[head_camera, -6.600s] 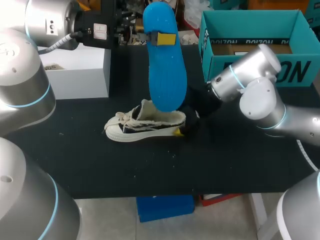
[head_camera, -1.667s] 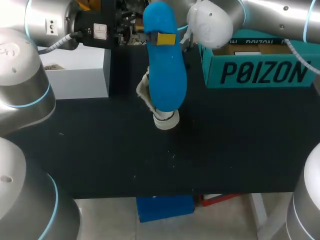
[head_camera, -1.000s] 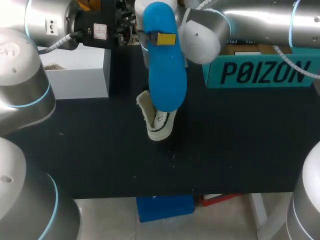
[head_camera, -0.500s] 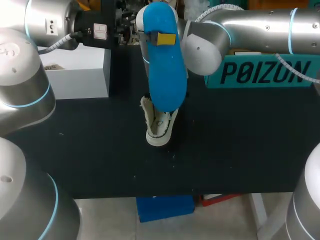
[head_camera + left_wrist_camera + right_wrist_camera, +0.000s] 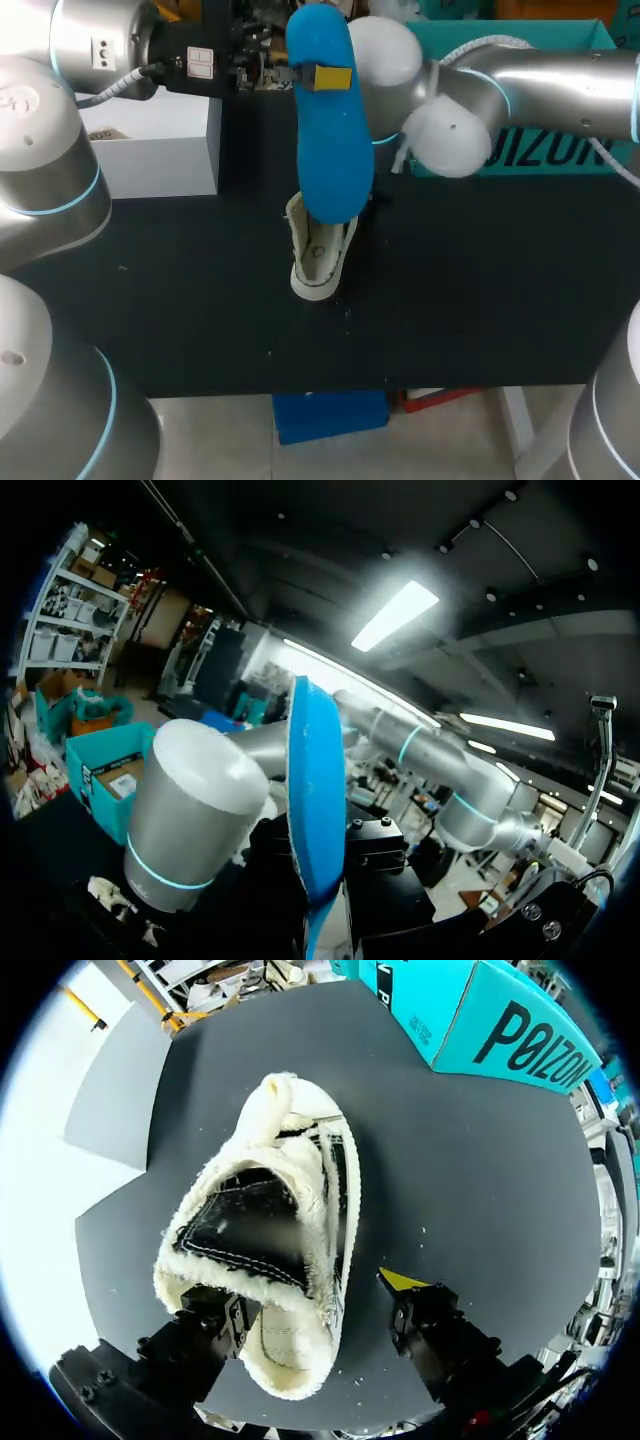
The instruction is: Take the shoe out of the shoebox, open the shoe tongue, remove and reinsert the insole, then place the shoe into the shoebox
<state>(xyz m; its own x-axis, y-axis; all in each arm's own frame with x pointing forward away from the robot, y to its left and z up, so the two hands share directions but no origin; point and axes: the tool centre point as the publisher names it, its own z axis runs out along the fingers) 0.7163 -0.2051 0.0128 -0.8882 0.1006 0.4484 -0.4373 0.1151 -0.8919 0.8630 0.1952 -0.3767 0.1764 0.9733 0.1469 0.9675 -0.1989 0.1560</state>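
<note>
The left gripper (image 5: 325,77) is clamped on the blue insole (image 5: 330,150), holding it up on end above the table (image 5: 480,300). The right gripper (image 5: 305,1300) stands spread around the heel of the shoe (image 5: 270,1210), its yellow tip clear of the sole. The shoe lies below the insole, outside the shoebox (image 5: 480,1020).

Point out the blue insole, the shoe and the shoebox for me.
insole (image 5: 333,150): head view, on its blue face, midway along.
shoe (image 5: 262,1222): right wrist view, on the dark lining inside its opening.
shoebox (image 5: 520,1035): right wrist view, on its teal printed side wall.
</note>
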